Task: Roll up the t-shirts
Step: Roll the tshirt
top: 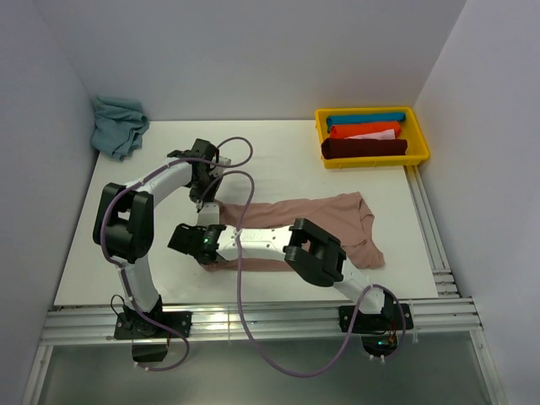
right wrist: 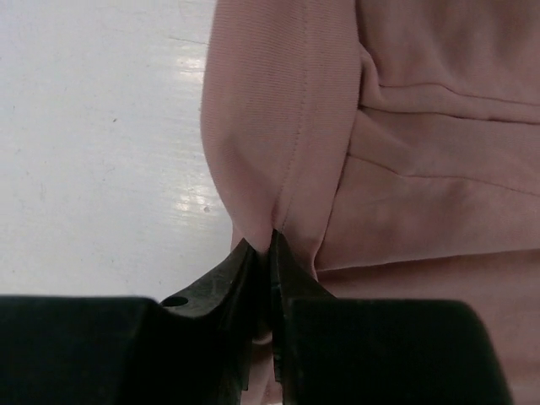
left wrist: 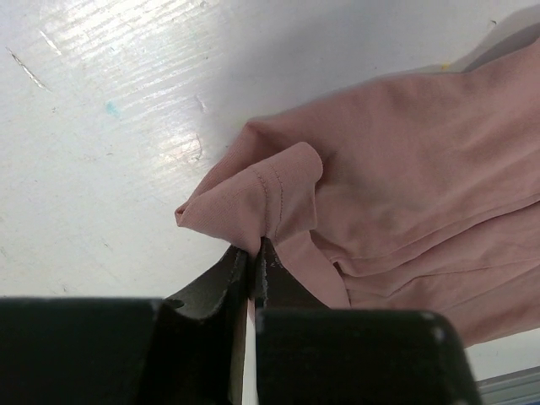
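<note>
Pink shirt (top: 337,218): flat on the white desk (top: 278,160), from the middle of the top view out to the right, neckline end to the right, left end bunched between the two hands.

Left hand (left wrist: 256,247): fingers pressed together, clamped on a small hemmed fold at the shirt's corner. In its wrist view, fold lifted into a little peak at centre, bare desk to the upper left, rest of the cloth filling the right half.

Right hand (right wrist: 270,240): likewise closed tight, pinching a stitched edge of the same shirt. Cloth drawn up in a ridge from the fingertips to the top of that frame, desk to the left, flat layers with seams to the right.

In the way, seen from above: right arm (top: 316,253) stretched across the shirt's lower edge, hiding a good part of it. Purple cable (top: 245,287) looping over the cloth's left end and down past the desk's front rail.

Well apart from all this, upper right: yellow bin (top: 419,135) holding rolls (top: 364,135) in teal, orange and dark red, with a sliver of white between. Upper left corner: crumpled blue cloth (top: 118,125), possibly another shirt, too bunched to tell.
</note>
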Robot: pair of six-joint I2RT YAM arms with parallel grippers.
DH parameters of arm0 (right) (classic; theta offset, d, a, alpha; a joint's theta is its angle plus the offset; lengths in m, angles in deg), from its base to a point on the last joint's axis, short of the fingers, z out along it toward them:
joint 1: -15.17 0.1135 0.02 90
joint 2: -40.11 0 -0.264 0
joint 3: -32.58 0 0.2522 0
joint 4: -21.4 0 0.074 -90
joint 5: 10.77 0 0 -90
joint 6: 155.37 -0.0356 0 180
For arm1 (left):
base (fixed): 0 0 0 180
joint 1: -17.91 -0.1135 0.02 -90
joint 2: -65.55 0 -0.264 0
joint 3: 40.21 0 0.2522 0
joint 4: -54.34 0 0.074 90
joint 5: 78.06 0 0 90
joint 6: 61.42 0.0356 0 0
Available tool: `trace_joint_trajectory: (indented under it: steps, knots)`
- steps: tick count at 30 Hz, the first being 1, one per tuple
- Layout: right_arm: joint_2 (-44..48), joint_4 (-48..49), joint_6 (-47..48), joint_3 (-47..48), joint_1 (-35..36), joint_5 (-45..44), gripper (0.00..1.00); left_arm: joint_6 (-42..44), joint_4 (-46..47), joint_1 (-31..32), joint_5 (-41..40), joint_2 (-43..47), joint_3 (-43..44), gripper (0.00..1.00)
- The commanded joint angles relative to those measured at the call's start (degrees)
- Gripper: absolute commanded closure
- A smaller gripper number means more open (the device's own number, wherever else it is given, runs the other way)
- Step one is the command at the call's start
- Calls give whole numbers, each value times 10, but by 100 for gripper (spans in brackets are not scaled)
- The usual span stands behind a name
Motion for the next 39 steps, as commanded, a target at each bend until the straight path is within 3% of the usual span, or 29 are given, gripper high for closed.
trace_joint_trajectory:
  steps: [1, 3, 9, 17, 22, 39]
  knots:
    - [47, 56, -7, -60, -11, 21, 87, -2, 19, 3, -2, 16, 4, 90]
    - [78, 110, -1, -105, -13, 24, 93, -2, 23, 2, 1, 15, 6, 88]
    - [153, 246, -12, -229, -18, 41, 98, -2, 29, -5, 22, 19, 20, 74]
    - [237, 492, -49, -398, -45, 116, 98, 5, 17, -28, 82, 21, 47, 59]
    - [248, 589, -86, -466, -64, 171, 99, 12, 17, -42, 108, 31, 47, 49]
    - [241, 801, -206, -623, -87, 194, 100, 53, 50, -116, 243, 95, -51, 51]
